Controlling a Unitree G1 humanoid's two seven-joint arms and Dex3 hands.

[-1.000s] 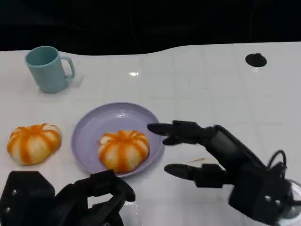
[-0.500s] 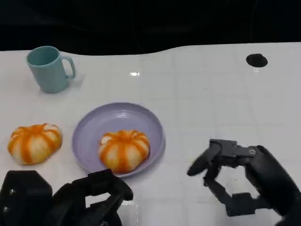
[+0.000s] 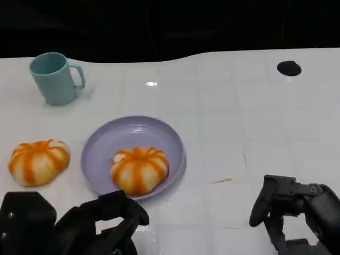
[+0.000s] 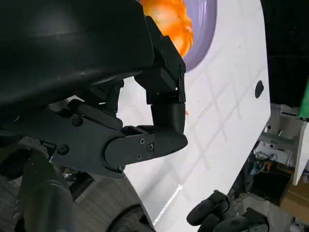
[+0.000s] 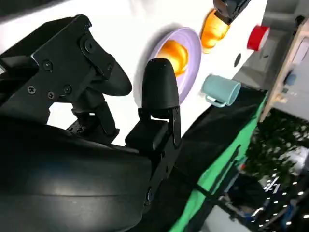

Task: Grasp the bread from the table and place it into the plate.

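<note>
The right robot hand (image 3: 297, 210) hangs low over the bench (image 3: 239, 122), well to the right of the plate (image 3: 101, 146). Its fingers (image 3: 264, 202) curl downward and inward with nothing between them. In the right wrist view the same robot hand (image 5: 120, 96) shows its fingers (image 5: 159, 89) bent and bare, with the plate (image 5: 190, 41) beyond them.

The left robot hand (image 3: 79, 226) sits at the near edge of the bench, just in front of the plate. Its fingers (image 3: 127, 210) are curled in, and nothing is held in them. In the left wrist view its fingers (image 4: 145, 142) fold back toward the shell, empty, and the tips of the other robot hand (image 4: 217, 215) show at the far corner.

One bread (image 3: 139, 168) lies inside the plate, on its near half, clear of both hands. The left wrist view catches it (image 4: 169, 24) against the lilac plate (image 4: 203, 34); the right wrist view shows it (image 5: 174, 53) too.

A second bread (image 3: 38, 161) lies on the bench just left of the plate, apart from its rim. A teal mug (image 3: 53, 78) stands upright behind and left of the plate, handle turned toward the plate's side. A small black spot (image 3: 289, 67) marks the bench far behind and right of the plate.
</note>
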